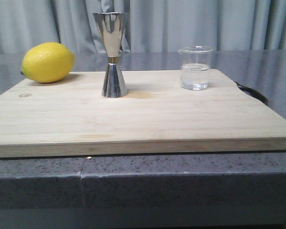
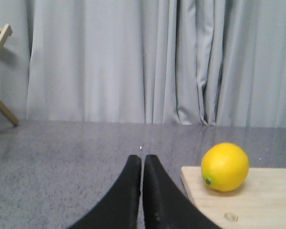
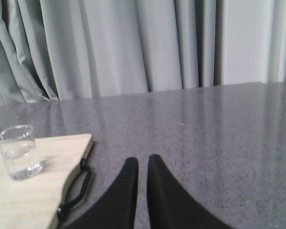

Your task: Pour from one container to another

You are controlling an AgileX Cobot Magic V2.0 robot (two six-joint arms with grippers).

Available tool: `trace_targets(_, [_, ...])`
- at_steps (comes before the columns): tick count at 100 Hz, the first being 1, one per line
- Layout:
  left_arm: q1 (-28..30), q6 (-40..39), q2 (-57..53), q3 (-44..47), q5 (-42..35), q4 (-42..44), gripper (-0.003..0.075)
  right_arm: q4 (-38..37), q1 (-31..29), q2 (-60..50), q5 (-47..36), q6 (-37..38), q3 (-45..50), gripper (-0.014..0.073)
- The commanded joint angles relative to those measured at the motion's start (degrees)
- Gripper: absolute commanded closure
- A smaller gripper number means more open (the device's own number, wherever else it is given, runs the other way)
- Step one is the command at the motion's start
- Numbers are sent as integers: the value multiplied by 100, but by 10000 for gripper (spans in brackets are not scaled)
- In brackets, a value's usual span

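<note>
A small clear glass beaker (image 1: 195, 67) with liquid in its lower part stands upright at the back right of the wooden board (image 1: 133, 119); the right wrist view shows the beaker (image 3: 18, 151) too. The tall steel hourglass jigger (image 1: 112, 55) stands upright near the board's back middle. Neither gripper appears in the front view. My left gripper (image 2: 142, 161) is shut with nothing in it, over the grey counter left of the board. My right gripper (image 3: 142, 163) is shut and empty, over the counter to the right of the board and clear of the beaker.
A yellow lemon (image 1: 47, 62) lies on the board's back left corner, also in the left wrist view as the lemon (image 2: 225, 167). A black cord handle (image 3: 76, 188) hangs at the board's right edge. Grey curtains (image 1: 205, 24) close the back. A wooden frame (image 2: 0, 71) stands far left.
</note>
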Motion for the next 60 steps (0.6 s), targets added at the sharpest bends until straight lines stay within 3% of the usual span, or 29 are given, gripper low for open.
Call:
trace_targets(1, [12, -30, 239, -682, 4, -63, 739, -14, 12, 175, -117, -70, -633, 573])
trace_targets(35, [12, -20, 1791, -2572, 1360, 29, 739, -453, 12, 1672, 1324, -126, -2375, 573])
trace_targets(45, [12, -20, 2037, -2689, 1402, 2, 739, -904, 12, 1981, 1627, -125, -2599, 573])
trace_targets(60, [12, -20, 2194, -2677, 1389, 2, 739, -917, 12, 2157, 1624, -125, -2596, 573])
